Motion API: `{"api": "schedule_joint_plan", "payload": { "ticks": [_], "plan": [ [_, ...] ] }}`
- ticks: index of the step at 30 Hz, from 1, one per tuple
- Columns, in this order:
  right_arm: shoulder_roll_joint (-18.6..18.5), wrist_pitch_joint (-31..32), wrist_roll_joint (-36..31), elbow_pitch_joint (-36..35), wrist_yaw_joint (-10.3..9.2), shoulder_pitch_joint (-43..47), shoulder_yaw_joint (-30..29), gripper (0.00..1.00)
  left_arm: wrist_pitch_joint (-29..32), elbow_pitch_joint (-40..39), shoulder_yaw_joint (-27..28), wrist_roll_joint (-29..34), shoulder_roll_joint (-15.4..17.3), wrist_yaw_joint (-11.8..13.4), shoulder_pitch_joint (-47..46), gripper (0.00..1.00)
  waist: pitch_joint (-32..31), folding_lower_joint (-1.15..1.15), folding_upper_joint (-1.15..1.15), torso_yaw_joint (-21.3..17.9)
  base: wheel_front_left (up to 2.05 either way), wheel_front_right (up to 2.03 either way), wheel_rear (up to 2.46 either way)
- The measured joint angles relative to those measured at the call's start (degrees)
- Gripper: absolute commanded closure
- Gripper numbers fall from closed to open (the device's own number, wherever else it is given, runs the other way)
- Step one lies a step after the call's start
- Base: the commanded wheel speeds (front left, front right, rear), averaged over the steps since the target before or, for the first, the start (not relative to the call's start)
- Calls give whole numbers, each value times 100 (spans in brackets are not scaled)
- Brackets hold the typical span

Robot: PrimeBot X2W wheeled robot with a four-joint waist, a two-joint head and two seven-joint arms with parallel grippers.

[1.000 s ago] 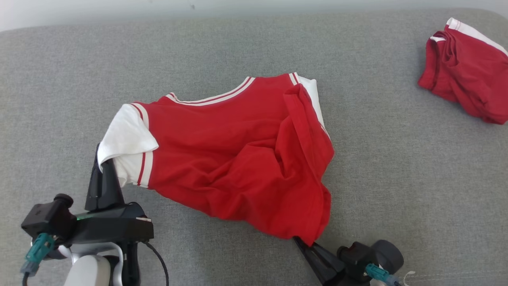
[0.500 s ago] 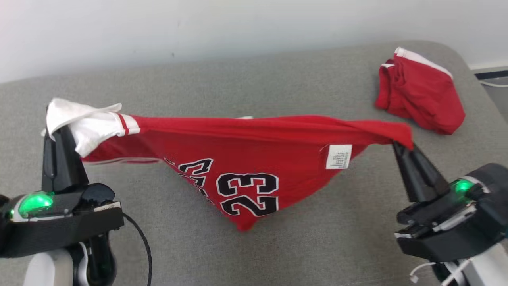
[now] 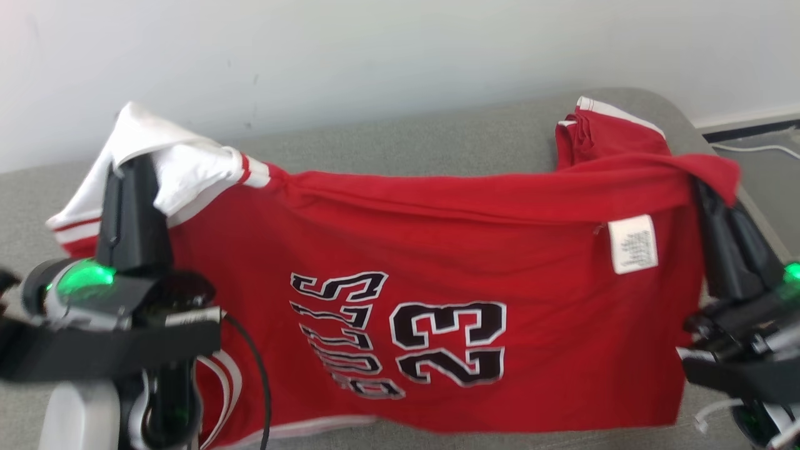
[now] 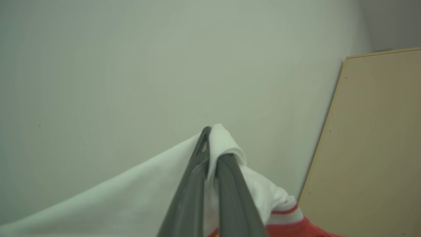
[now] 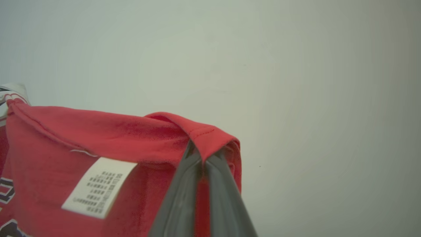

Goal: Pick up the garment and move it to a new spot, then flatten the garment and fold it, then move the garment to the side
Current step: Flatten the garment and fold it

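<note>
The garment (image 3: 437,262) is a red jersey with white sleeves and a black "23" print. It hangs spread out in the air between my two grippers, above the grey cushion (image 3: 400,144). My left gripper (image 3: 128,165) is shut on its white sleeve (image 4: 227,148) at the upper left. At the upper right, my right gripper (image 3: 703,184) is shut on a red corner (image 5: 204,135) beside a white care label (image 3: 632,244). The jersey's lower edge hangs near the head view's bottom.
A second red garment with white trim (image 3: 609,134) lies bunched at the cushion's far right, partly behind the held jersey. A pale wall (image 3: 400,56) rises behind. A tan panel (image 4: 371,148) stands at the right in the left wrist view. A cable (image 3: 756,148) runs on the floor at right.
Both grippers have lifted the jersey off the cushion and pulled it apart, so it now hangs wide and high. The head camera has tilted up, showing more wall.
</note>
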Motion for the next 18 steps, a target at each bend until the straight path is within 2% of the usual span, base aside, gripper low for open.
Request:
{"api": "schedule_joint_plan", "payload": {
  "ticks": [1, 2, 4, 7, 9, 12, 14, 18],
  "plan": [
    [5, 88, 52, 204, 55, -119, 92, 100, 119, 175, -15, -143, -16, 27, -94, 100, 33, 0, 0, -7, 0, 0, 0],
    [86, 259, 328, 710, 204, -592, 325, 100, 345, 731, -11, -315, -26, 124, -406, 100, 125, 1, 0, -16, 0, 0, 0],
    [183, 495, 434, 1435, 309, -1461, 591, 100, 583, 1521, -16, -293, -2, 197, -1012, 100, 245, 1, 0, -14, 0, 0, 0],
    [357, 813, 582, 2508, 338, -3086, 705, 100, 871, 2729, -27, -167, 44, 391, -2296, 100, 464, 4, 2, 9, 0, 0, 0],
    [391, 966, 442, 3101, 338, -4146, 628, 100, 892, 3348, -16, 152, 83, 471, -3349, 100, 616, 4, 2, 33, 0, 0, 0],
    [474, 909, 337, 3843, 338, -5311, 430, 100, 649, 3734, 104, 222, 8, 488, -4787, 100, 821, 4, 2, 90, 0, 0, 0],
    [511, 775, 345, 4221, 338, -5734, 409, 100, 491, 3842, 137, 149, -132, 454, -5204, 100, 904, 3, 1, 161, 0, 0, 0],
    [670, 662, 494, 4731, 350, -5411, 665, 100, 426, 3804, 142, 57, -115, 304, -4609, 100, 950, 3, 2, 325, 0, 0, 0]
  ]
}}
